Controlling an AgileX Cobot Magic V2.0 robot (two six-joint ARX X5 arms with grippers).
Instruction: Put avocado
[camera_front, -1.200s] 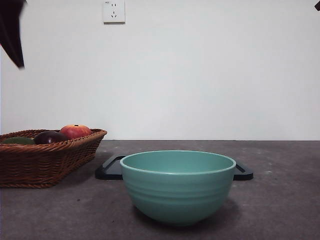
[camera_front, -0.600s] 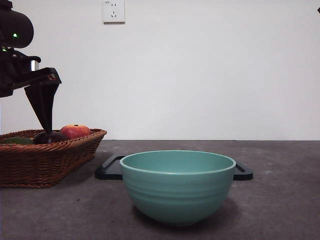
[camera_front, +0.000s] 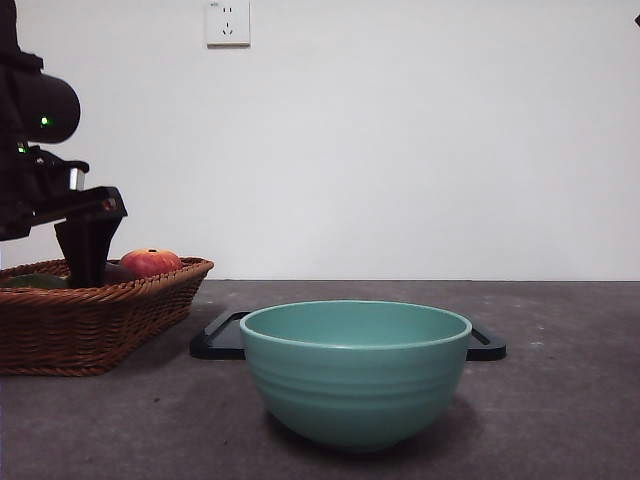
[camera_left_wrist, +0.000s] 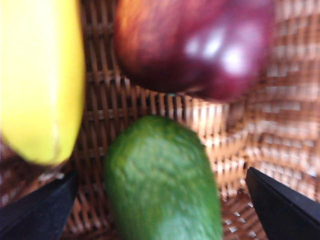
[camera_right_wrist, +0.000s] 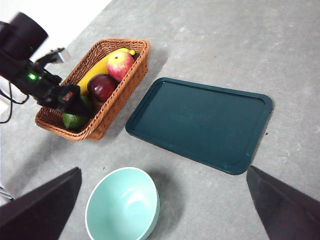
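- Left gripper (camera_left_wrist: 160, 200) is down inside the basket (camera_front: 100, 320) at the left edge of the front view, jaws spread wide with the avocado (camera_left_wrist: 162, 185) sitting between them, not clamped yet as far as I can see.
- Avocado lies on the wicker floor, at the basket's near end in the right wrist view's left half.
- Above it in the left wrist frame: a purple fruit (camera_left_wrist: 210, 50) upper right, a banana (camera_left_wrist: 40, 75) upper left.
- Apple (camera_front: 150, 262) pokes over the rim in front view.
- Teal bowl (camera_front: 355, 370) sits front and centre on the table (camera_front: 560, 420), dark tray (camera_right_wrist: 200, 122) behind it.
- Right gripper (camera_right_wrist: 160, 210) hangs high above, jaws apart, holding nothing.
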